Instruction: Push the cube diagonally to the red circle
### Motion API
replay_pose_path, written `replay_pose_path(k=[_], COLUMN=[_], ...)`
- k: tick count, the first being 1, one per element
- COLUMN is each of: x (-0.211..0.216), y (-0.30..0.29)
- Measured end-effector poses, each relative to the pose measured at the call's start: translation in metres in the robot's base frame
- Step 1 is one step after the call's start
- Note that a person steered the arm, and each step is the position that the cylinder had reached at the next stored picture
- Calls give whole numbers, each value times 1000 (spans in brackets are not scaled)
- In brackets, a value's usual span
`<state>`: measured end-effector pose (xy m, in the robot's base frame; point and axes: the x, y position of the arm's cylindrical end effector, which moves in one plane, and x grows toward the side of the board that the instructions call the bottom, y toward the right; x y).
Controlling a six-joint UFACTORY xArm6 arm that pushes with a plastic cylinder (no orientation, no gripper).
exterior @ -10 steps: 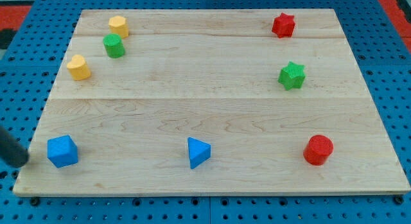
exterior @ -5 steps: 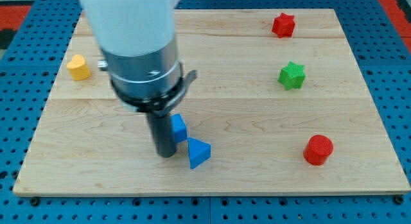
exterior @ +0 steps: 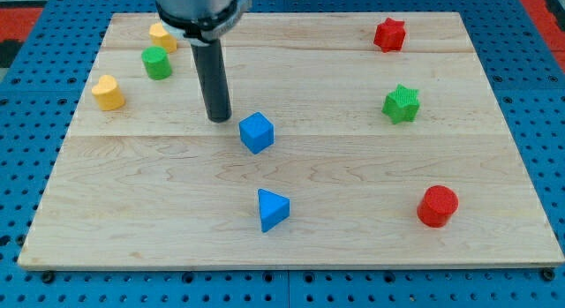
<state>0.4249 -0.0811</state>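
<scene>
The blue cube sits on the wooden board a little left of its middle. The red circle, a short red cylinder, stands near the view's bottom right. My tip rests on the board just left of and slightly above the cube, a small gap apart from it. The dark rod runs up from the tip to the arm's metal collar at the view's top.
A blue triangle lies below the cube. A green star and a red star are at the right. A yellow heart, a green cylinder and a yellow block are at the top left.
The blue cube has moved from the bottom left to near the triangle and then up to left of centre. My tip has moved up to the cube's upper left.
</scene>
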Motion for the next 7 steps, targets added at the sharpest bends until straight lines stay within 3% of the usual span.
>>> replay_pose_path(k=[3, 4, 5, 6, 7], x=[17, -9, 10, 18, 39], y=[28, 29, 67, 65, 20])
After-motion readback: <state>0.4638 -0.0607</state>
